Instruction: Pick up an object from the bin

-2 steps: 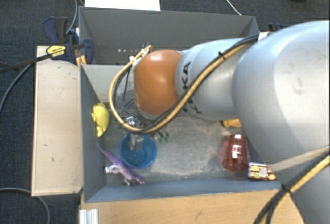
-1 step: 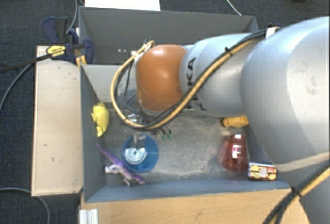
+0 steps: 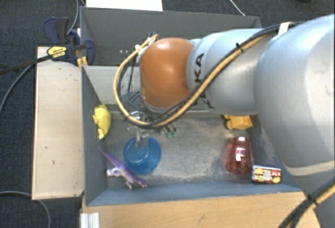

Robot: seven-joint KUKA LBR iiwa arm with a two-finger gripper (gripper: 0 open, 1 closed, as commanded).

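My gripper point(image 3: 139, 137) comes down from under the orange wrist cover at the bin's left middle. Its tip stands right over, or on, the top of a blue round plastic cup point(image 3: 142, 156); I cannot tell whether they touch. A purple toy figure point(image 3: 123, 171) lies against the cup's lower left, near the front wall. A yellow soft toy point(image 3: 101, 120) rests by the left wall. A small green piece point(image 3: 170, 133) lies just right of the gripper.
A red translucent bottle point(image 3: 237, 156) lies at the front right, with a small yellow and red packet point(image 3: 266, 174) beside it. A yellow block point(image 3: 238, 122) sits behind them. The big grey arm covers the bin's back and right side.
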